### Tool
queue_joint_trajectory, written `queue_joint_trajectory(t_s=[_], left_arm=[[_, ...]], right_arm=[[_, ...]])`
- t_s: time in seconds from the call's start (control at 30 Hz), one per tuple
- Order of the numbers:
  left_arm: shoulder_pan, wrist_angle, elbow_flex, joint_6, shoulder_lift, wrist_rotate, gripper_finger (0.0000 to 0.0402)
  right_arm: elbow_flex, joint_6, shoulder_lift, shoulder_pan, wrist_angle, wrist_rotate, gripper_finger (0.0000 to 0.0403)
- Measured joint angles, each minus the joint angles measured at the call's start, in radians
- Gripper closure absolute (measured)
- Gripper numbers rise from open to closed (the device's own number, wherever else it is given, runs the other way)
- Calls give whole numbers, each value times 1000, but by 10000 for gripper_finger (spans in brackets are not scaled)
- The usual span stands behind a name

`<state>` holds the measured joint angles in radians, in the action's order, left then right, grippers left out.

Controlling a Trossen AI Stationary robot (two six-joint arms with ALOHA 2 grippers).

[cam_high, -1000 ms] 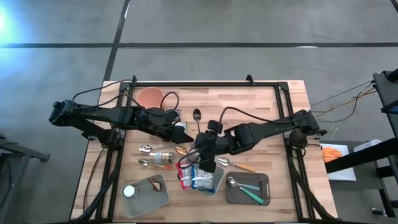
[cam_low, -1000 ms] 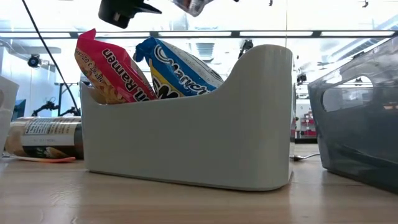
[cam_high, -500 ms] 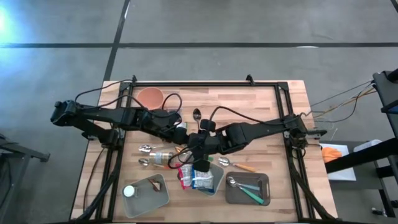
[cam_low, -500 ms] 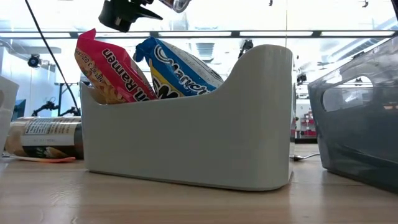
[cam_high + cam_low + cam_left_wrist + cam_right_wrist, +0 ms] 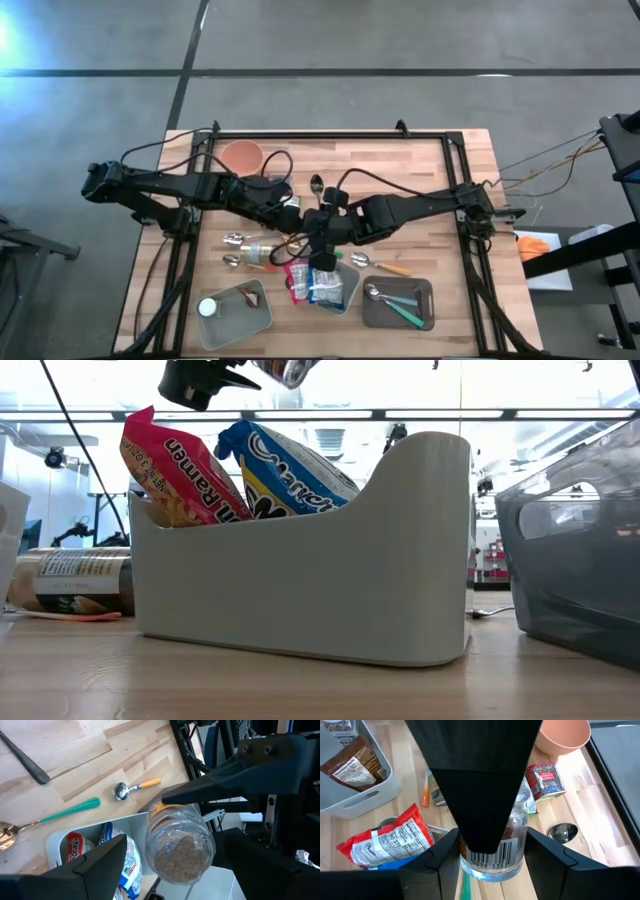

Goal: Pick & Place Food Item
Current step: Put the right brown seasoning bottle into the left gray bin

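A glass jar [image 5: 492,851] is held clamped in the right gripper [image 5: 312,228] above the middle of the table [image 5: 420,170], near the tray [image 5: 300,595] of noodle packets; the left gripper's [image 5: 290,212] fingers are spread apart beside it

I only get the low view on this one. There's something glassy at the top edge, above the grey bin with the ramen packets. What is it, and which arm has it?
Observer: It's a glass jar with a barcode label, gripped between the fingers of the right gripper.
Operator: Is it empty?
Observer: No. The left wrist view looks at its end and shows brown granules inside.
Operator: And the left arm?
Observer: The left gripper is open, close beside the jar near the middle of the table. I cannot tell whether it touches the jar.
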<state>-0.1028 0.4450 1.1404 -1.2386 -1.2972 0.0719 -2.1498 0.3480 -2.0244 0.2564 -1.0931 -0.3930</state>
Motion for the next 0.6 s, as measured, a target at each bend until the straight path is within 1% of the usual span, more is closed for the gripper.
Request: queue_joint_trajectory(t_s=[0.1,0.17,0.23,0.43,0.47,0.6], left_arm=[[0,0,0,5,0,0,72],[0,0,0,11,0,0,91],[0,0,0,12,0,0,120],[0,-2,0,27,0,0,226],[0,-2,0,27,0,0,237],[0,-3,0,34,0,0,238]], right_arm=[[0,0,0,-1,1,0,225],[0,-1,0,-2,1,-2,225],[-1,-4,0,-2,1,-2,225],[-1,-8,1,-2,-7,-2,225],[-1,-8,2,-1,-8,-2,225],[-1,-11,2,0,-8,-2,225]])
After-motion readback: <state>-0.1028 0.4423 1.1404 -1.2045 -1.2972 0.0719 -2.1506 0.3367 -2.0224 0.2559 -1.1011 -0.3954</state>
